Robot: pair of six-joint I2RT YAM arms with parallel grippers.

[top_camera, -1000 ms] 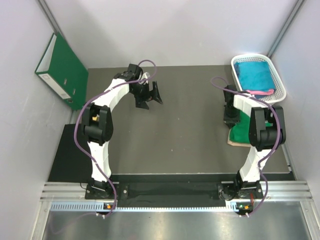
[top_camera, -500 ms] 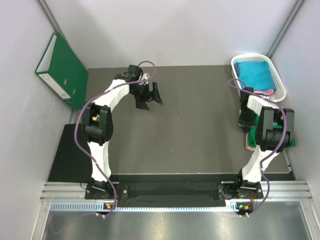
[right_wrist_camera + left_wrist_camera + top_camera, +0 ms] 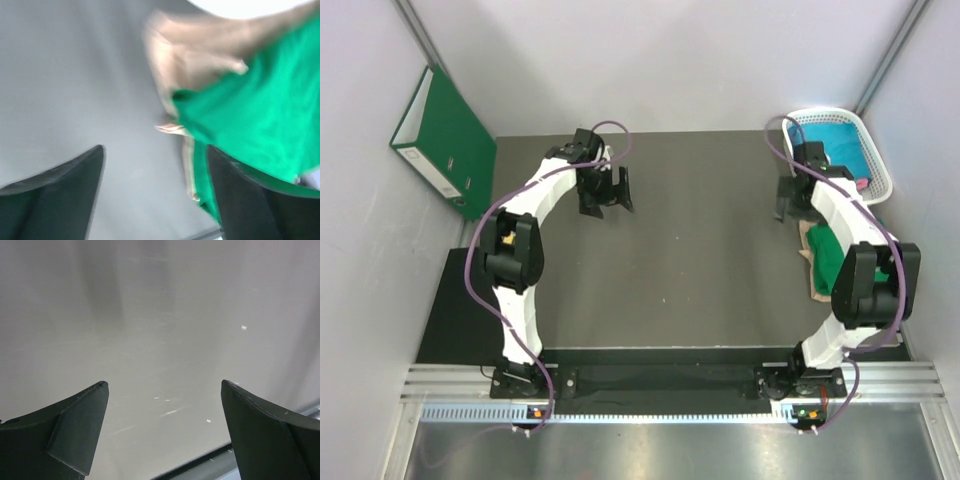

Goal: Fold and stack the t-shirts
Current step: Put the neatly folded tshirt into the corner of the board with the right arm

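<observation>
Top external: green shirt (image 3: 825, 258) lies just nearer than the basket (image 3: 878, 160), judged soft, light, apt to sag, so pinch a doubled edge; right gripper (image 3: 788, 198) and left gripper (image 3: 607, 193) jaws spread, empty.

Green binder (image 3: 445, 140) leans at left wall; white basket (image 3: 840, 112) far right.
</observation>
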